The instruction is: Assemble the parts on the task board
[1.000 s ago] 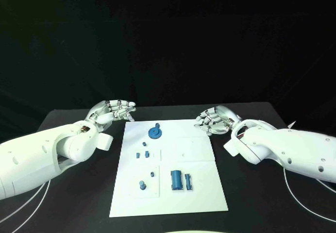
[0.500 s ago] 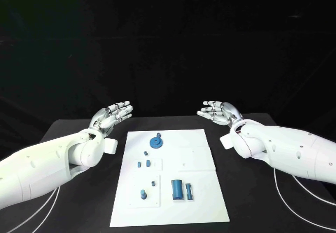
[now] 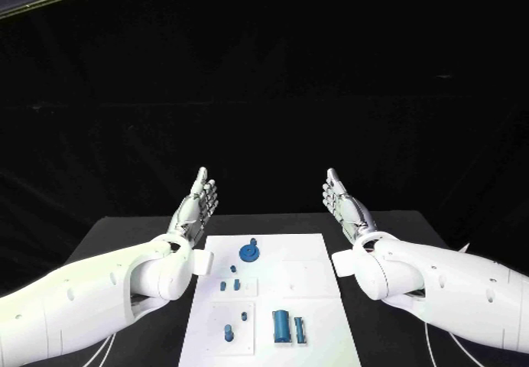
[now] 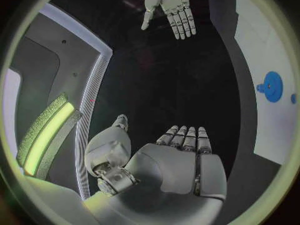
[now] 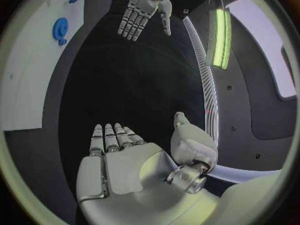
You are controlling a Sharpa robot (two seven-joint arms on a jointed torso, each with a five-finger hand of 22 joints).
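On task board (image 3: 314, 306), unlabelled blue parts (image 3: 287, 326)

A black table (image 3: 132, 229) is seen beneath. A dark backdrop (image 3: 264, 107), possibly a curtain, is hung behind it.

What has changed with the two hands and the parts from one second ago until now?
The left hand and the right hand have uncurled from half-closed to flat and open, fingers straight, and have risen above the far edge of the task board. Neither took hold of anything. The blue parts, such as the round disc, lie on the board as before.
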